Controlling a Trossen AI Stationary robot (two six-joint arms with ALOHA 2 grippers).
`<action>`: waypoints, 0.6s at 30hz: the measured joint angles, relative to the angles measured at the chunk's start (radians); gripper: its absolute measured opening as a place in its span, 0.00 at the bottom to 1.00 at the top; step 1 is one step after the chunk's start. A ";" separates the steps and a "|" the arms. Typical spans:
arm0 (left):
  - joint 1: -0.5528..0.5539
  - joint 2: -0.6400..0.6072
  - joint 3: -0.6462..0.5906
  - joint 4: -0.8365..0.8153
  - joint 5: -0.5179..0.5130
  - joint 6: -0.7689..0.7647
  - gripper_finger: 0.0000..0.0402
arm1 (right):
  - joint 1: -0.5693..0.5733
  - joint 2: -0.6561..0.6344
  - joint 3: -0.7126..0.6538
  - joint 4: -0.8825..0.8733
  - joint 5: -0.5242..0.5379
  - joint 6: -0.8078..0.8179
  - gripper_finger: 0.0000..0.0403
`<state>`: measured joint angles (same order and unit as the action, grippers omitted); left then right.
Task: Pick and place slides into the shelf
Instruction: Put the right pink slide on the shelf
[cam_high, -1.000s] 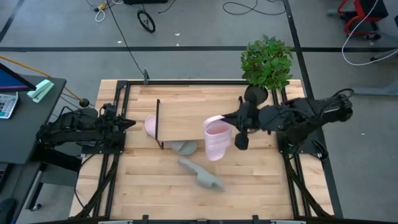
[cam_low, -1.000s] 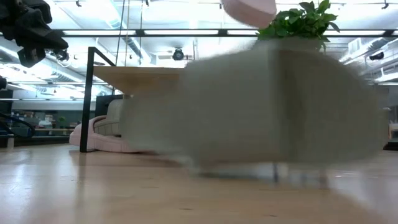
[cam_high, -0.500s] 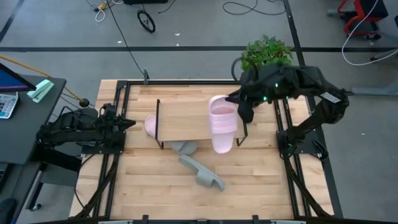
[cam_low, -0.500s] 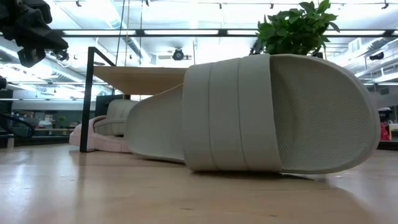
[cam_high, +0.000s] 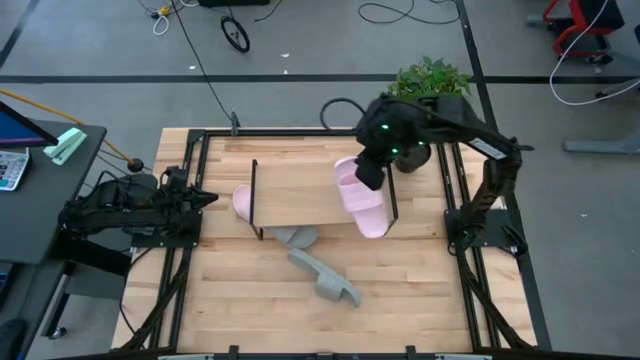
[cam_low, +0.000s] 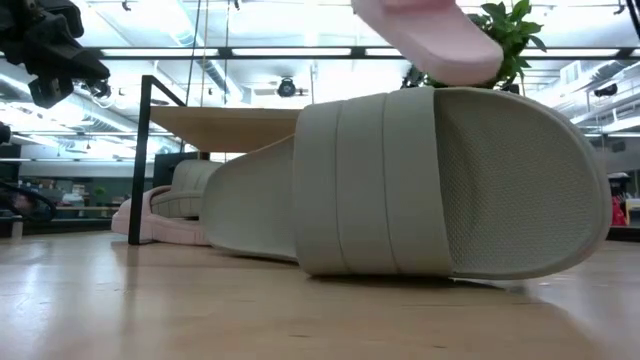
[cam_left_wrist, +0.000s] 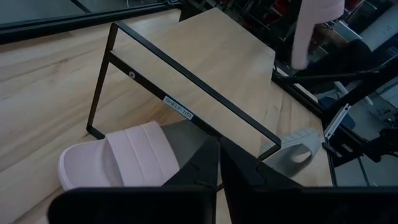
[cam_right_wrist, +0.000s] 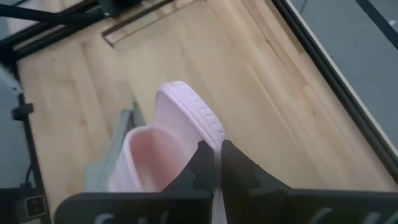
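Observation:
My right gripper (cam_high: 368, 175) is shut on a pink slide (cam_high: 362, 200) and holds it in the air over the right end of the shelf (cam_high: 300, 185). In the low view this pink slide (cam_low: 430, 35) hangs above the level of the shelf board (cam_low: 230, 120). The other pink slide (cam_high: 242, 203) lies on the table at the shelf's left end, partly under the board. One grey slide (cam_high: 295, 237) rests at the shelf's near edge. The second grey slide (cam_high: 325, 278) lies on the table nearer the front. My left gripper (cam_high: 210, 198) waits shut at the table's left. My right gripper pinches the pink slide's side edge (cam_right_wrist: 211, 134) between its two fingers, coming from above and the far right. The fingers hide whether they are on the strap or the sole rim. The slide is lifted clear and tilted, its long axis slanting toward the table's near right.
A potted plant (cam_high: 430, 90) stands at the table's far right corner, close behind the right arm. Thin black end frames (cam_high: 255, 195) close the shelf on both sides. The near grey slide (cam_low: 450, 180) fills most of the low view. Bare wood (cam_high: 420, 290) shows near right.
The right arm swung toward the far edge, carrying the pink slide from the shelf's near right corner to above its right end. The slide turned in the hold, its near end now pointing right. The left arm and the two slides at the shelf kept their places, while the near grey slide came to rest on the table.

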<state>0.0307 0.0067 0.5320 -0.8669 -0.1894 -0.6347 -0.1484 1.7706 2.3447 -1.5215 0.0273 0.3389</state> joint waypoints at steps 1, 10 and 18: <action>0.000 0.000 0.000 0.000 0.000 -0.005 0.06 | -0.011 0.008 0.000 -0.001 -0.004 0.000 0.02; 0.000 0.000 0.000 0.000 0.001 -0.008 0.06 | -0.098 0.043 0.000 -0.050 0.001 -0.027 0.02; 0.000 0.000 0.000 0.001 0.001 -0.007 0.06 | -0.140 0.046 -0.001 -0.049 -0.003 -0.034 0.02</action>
<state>0.0303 0.0063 0.5320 -0.8658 -0.1886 -0.6420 -0.2887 1.8168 2.3440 -1.5707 0.0238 0.3046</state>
